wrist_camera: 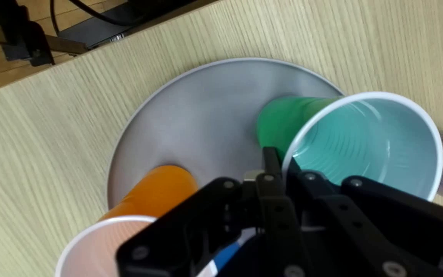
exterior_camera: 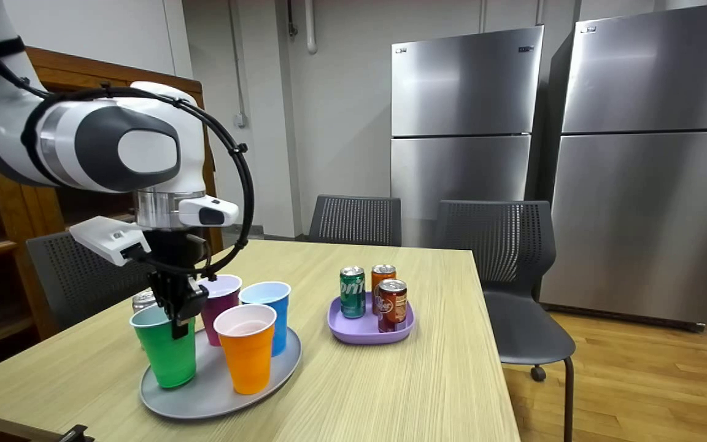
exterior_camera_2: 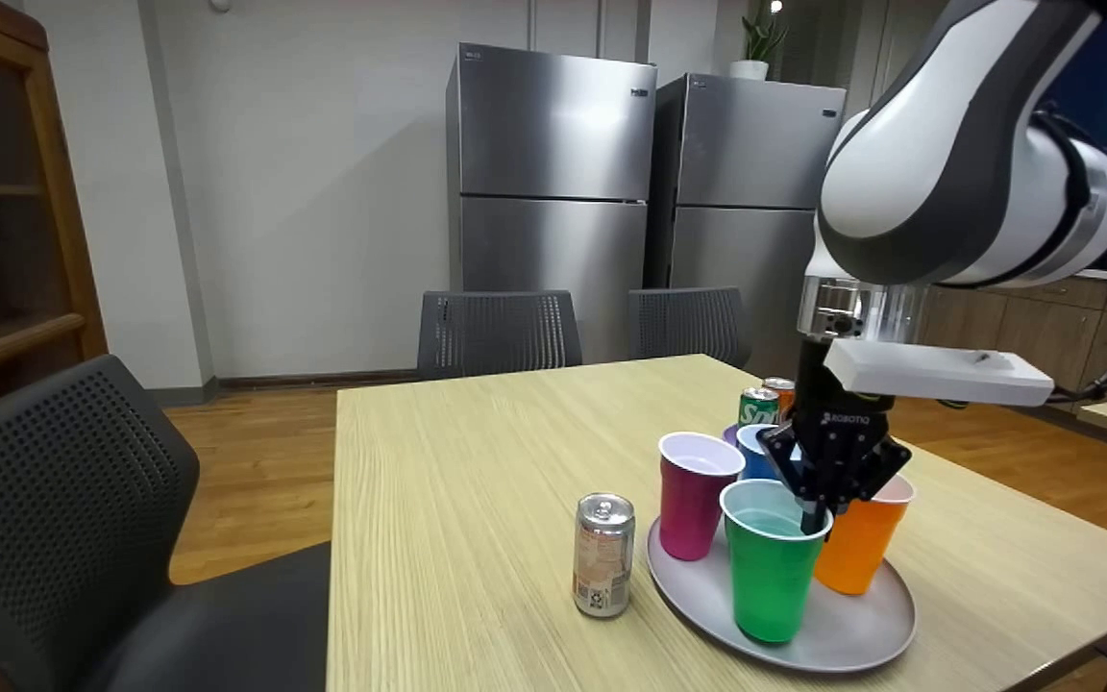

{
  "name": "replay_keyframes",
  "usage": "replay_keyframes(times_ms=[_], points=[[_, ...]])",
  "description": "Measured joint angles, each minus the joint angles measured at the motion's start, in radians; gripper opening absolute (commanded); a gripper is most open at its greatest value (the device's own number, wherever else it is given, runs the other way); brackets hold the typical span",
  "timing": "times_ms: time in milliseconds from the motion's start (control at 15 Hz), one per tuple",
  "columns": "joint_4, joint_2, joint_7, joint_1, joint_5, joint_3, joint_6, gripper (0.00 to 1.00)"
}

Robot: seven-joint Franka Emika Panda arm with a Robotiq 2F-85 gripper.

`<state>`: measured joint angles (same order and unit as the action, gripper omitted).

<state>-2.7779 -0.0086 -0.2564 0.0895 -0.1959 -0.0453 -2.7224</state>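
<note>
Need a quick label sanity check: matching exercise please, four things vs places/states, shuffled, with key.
Things
1. gripper
2. Sprite can
3. orange cup
4. pale can

Places or states
A. on the purple tray
B. directly on the table, beside the grey plate
C. shut on the green cup at its rim
D. on the grey plate

Pairs: 1-C, 2-A, 3-D, 4-B

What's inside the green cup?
One finger of the tool sits inside the green cup; its ridged inner wall shows beyond. The part behind the tool is hidden.
</note>
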Motion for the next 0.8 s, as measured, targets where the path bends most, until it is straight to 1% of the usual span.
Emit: replay_keyframes(times_ms=[267, 333, 400, 467, 667, 733, 800], points=[[0.000, 0.012, 0.003, -0.005, 0.000, 0.007, -0.001, 0.01], [0.000, 0.013, 0.003, -0.006, 0.000, 0.007, -0.001, 0.19], [0.000, 0.013, 0.003, -0.007, 0.000, 0.007, -0.001, 0.31], [0.000, 0.013, 0.003, -0.008, 0.000, 0.007, -0.001, 0.36], [0.001, 0.013, 0.003, -0.010, 0.000, 0.007, -0.001, 0.60], [0.002, 0.013, 0.003, -0.010, 0.000, 0.007, -0.001, 0.66], [0.002, 0.013, 0.003, -0.010, 0.000, 0.007, -0.001, 0.75]])
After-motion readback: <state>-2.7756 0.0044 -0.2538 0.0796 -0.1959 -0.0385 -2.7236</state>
